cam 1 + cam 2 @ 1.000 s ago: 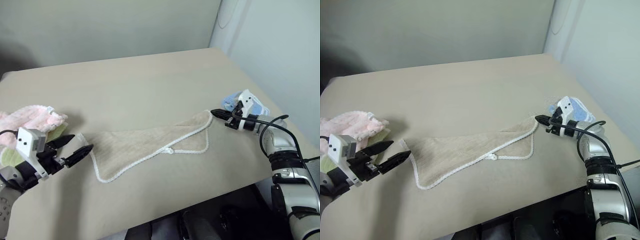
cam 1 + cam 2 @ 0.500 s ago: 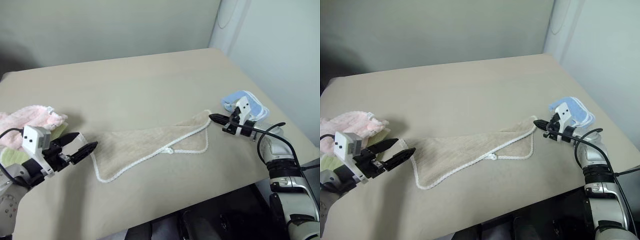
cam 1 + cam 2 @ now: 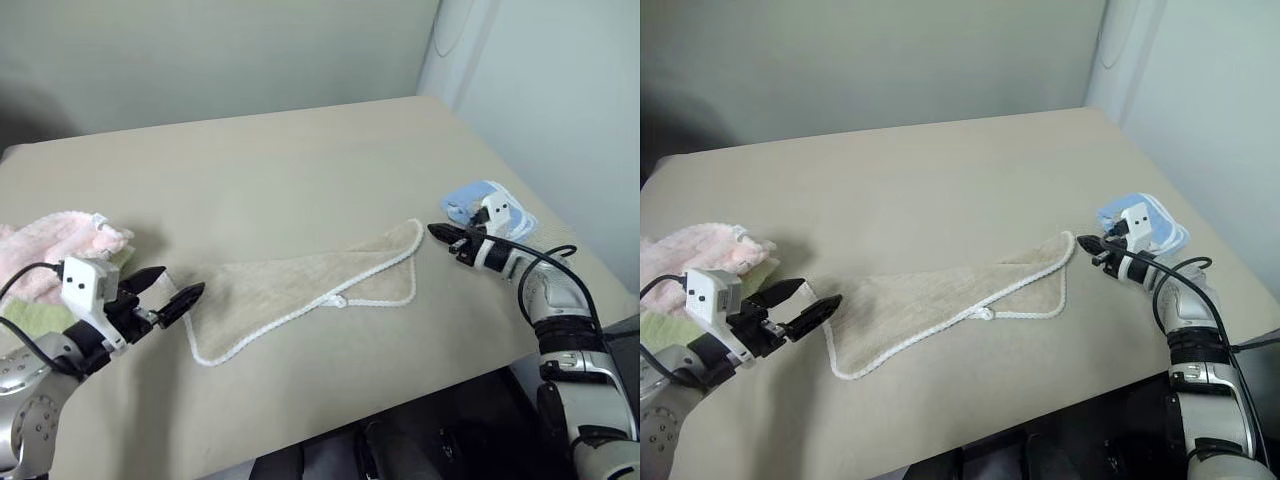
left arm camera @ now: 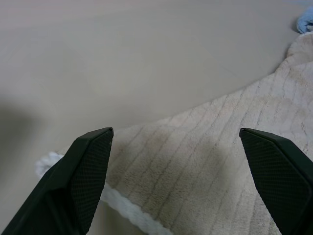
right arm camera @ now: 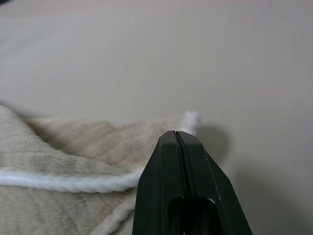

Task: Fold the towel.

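Note:
The towel (image 3: 300,290), beige with white corded edging and a small loop on its near edge, lies folded over on the table (image 3: 300,150). My left gripper (image 3: 175,285) is open just off the towel's left corner, its fingers (image 4: 90,166) framing that corner and the towel (image 4: 220,171) ahead. My right gripper (image 3: 432,230) is shut with nothing in it, its tip a short way from the towel's far right corner. In the right wrist view the closed fingertips (image 5: 176,134) sit in front of that corner of the towel (image 5: 73,142).
A fluffy pink towel (image 3: 60,235) and a green one (image 3: 25,315) lie at the table's left edge, behind my left arm. A light blue cloth (image 3: 490,205) lies by the right edge behind my right gripper. The table's front edge runs close below the towel.
My right wrist has turned, leaving more of the light blue cloth in sight; its tip stays by the towel's corner. The left gripper stays open at the left corner.

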